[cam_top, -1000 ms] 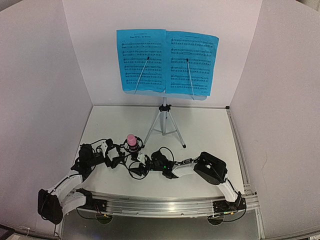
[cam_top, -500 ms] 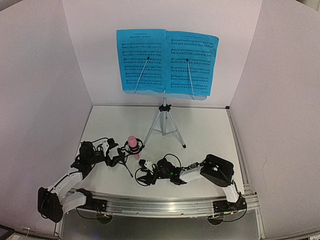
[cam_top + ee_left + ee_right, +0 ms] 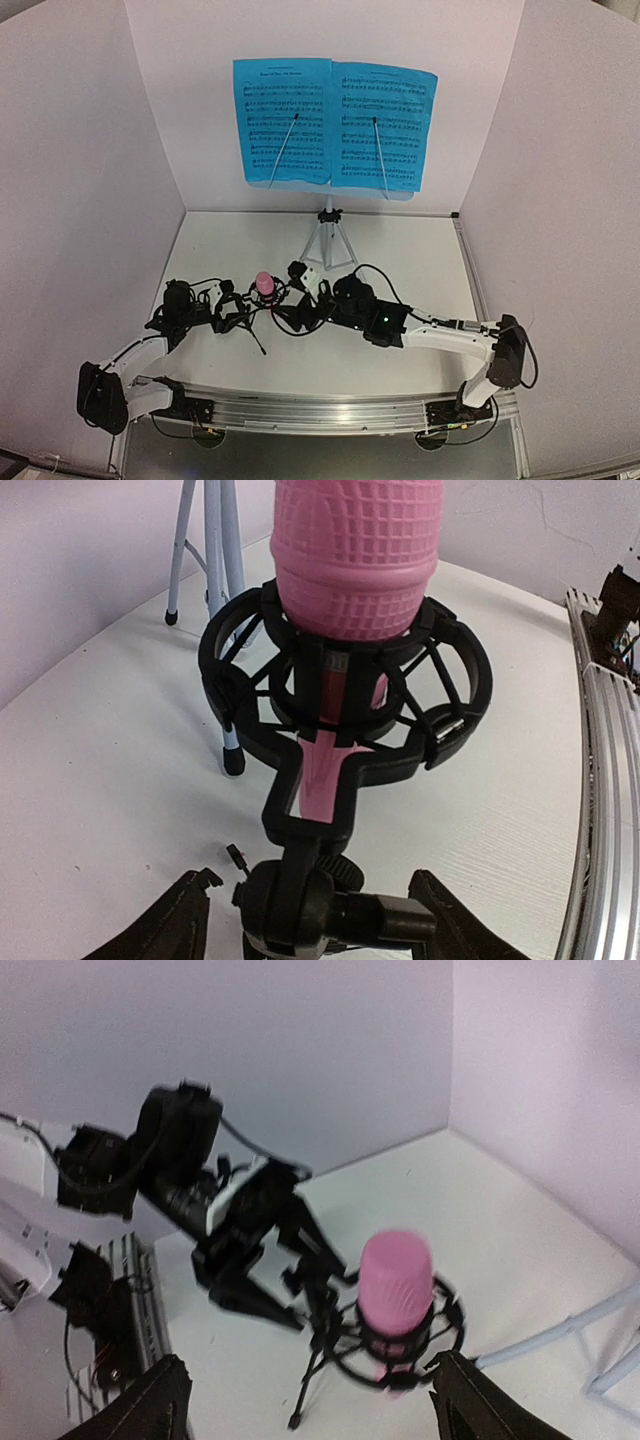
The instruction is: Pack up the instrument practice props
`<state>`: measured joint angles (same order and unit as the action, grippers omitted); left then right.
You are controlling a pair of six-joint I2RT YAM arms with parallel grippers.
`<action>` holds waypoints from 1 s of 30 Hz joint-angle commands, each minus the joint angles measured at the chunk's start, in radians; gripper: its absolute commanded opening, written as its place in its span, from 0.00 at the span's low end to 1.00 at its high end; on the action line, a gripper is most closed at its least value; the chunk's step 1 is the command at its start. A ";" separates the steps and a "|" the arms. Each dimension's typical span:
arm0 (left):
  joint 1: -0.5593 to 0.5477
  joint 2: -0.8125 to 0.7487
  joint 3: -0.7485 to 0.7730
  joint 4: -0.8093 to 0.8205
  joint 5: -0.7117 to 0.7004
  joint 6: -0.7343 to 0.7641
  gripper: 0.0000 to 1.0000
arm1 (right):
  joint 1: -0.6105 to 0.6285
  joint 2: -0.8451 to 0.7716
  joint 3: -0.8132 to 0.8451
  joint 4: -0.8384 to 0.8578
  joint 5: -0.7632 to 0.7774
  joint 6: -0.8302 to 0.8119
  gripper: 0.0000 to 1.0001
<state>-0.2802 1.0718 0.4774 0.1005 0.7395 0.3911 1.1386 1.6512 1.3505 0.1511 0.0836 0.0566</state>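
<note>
**A:** Two hands overhead. Positions?

**B:** Left hand (image 3: pixel 233 317) and right hand (image 3: pixel 296 300) flank the pink toy microphone (image 3: pixel 265 284). It stands upright in the black mic stand (image 3: pixel 257 338) on the bench (image 3: pixel 410 255). Well beyond both hands, the music stand (image 3: pixel 326 248) carries two blue sheet-music pages (image 3: pixel 283 120).

**A:** Left wrist?

**B:** Fingers (image 3: pixel 180 925) parted, one on each side of the mic stand's lower joint, gaps showing. Nothing gripped. Microphone just ahead.

**A:** Right wrist?

**B:** Fingers (image 3: pixel 150 1405) spread wide, nothing between them. Microphone ahead, left hand just beyond it.
</note>
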 commanded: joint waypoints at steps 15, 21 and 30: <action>0.005 0.034 0.045 0.060 0.064 -0.007 0.49 | -0.072 0.389 0.401 -0.060 0.043 -0.074 0.86; 0.005 0.043 0.041 0.060 0.074 0.013 0.46 | -0.079 0.434 0.424 -0.045 0.023 -0.072 0.77; 0.005 0.060 0.046 0.069 0.078 0.024 0.38 | -0.084 0.423 0.425 -0.042 0.000 -0.100 0.28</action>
<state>-0.2802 1.1206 0.4789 0.1318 0.7922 0.3962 1.0611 2.0796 1.7394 0.0815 0.0986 -0.0261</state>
